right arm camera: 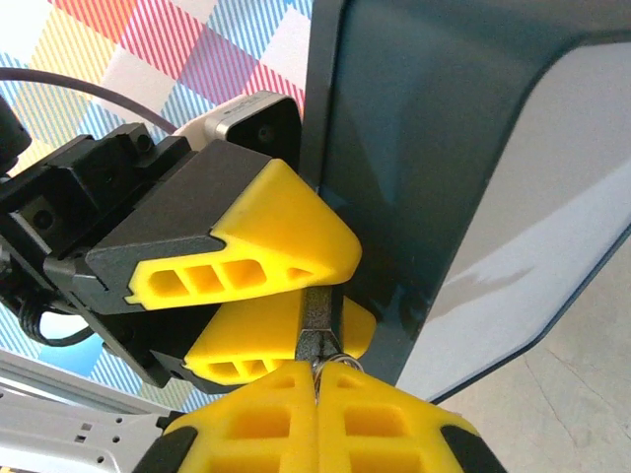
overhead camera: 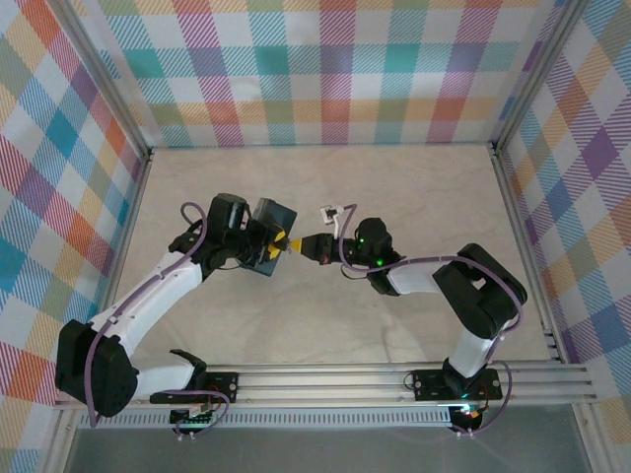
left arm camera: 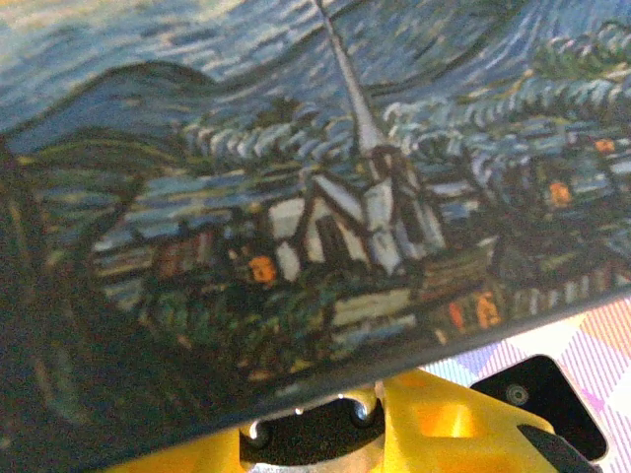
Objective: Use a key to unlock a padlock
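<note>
We note left tool clamped on the padlock, beside the painted tin — right tool pinches the key, touching the padlock.

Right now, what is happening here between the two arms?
The left gripper, with a blue painted tin against it, seems to pinch a small dark padlock at its fingertips. The right gripper is shut on a thin silvery key and holds it at the padlock's end. Whether the padlock is open cannot be seen.
</note>
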